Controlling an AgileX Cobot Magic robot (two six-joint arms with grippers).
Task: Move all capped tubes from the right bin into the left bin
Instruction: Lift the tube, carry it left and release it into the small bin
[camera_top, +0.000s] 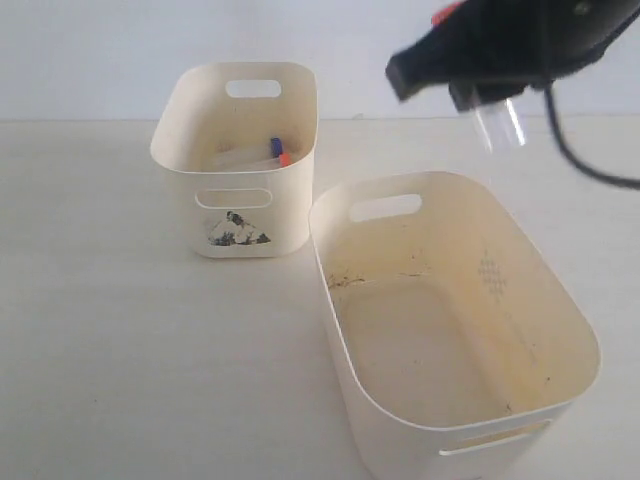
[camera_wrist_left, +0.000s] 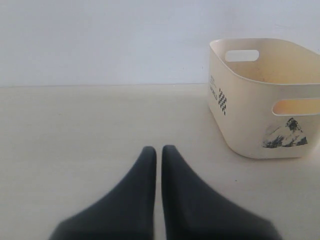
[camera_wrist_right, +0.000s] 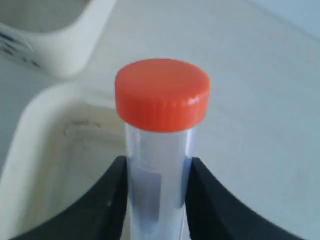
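Capped tube (camera_wrist_right: 162, 95) in right gripper (camera_wrist_right: 157, 172), lower end cropped

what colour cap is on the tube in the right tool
Orange-red cap on the tube; clearest in right wrist view.

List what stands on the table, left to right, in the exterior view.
left bin → right bin. The right end effector and its capped tube hang over the right bin's span, so they are left out.

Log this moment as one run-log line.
right gripper shut on orange-capped tube, aloft | left gripper shut, empty | left bin: tubes with blue, orange caps | right bin: no tubes seen
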